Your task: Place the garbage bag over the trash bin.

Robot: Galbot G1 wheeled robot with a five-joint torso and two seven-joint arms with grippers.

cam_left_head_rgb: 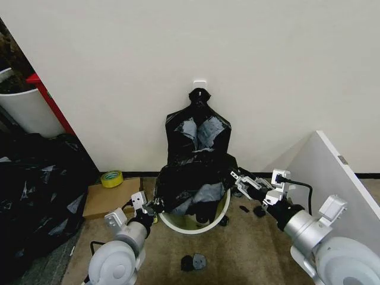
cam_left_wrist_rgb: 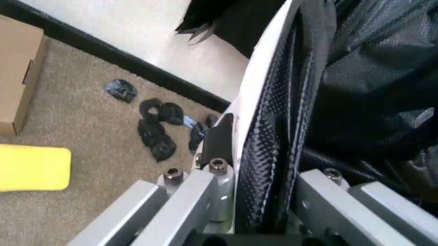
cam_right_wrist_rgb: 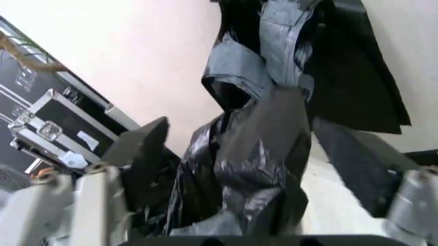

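Note:
The white trash bin (cam_left_head_rgb: 191, 228) stands on the carpet against the wall. The glossy black garbage bag (cam_left_head_rgb: 193, 181) is draped over its mouth and hangs partly inside. At the bin's left rim, my left gripper (cam_left_head_rgb: 149, 205) is shut on the bag's edge. In the left wrist view its outer finger (cam_left_wrist_rgb: 217, 134) lies outside the white rim (cam_left_wrist_rgb: 263, 77), with bag plastic (cam_left_wrist_rgb: 356, 77) on the inner side. My right gripper (cam_left_head_rgb: 239, 181) is at the bin's right side. It is open, its fingers (cam_right_wrist_rgb: 145, 148) spread around a bunched fold of the bag (cam_right_wrist_rgb: 257, 154).
A knot-topped bunch of black bags (cam_left_head_rgb: 198, 127) hangs on the wall behind the bin. To the left are a cardboard box (cam_left_head_rgb: 107, 199), a yellow tape roll (cam_left_head_rgb: 111, 178), a black plastic heap (cam_left_head_rgb: 35, 196) and a white cylinder (cam_left_head_rgb: 27, 110). A white panel (cam_left_head_rgb: 338, 172) stands on the right, and black scraps (cam_left_head_rgb: 193, 262) lie on the carpet.

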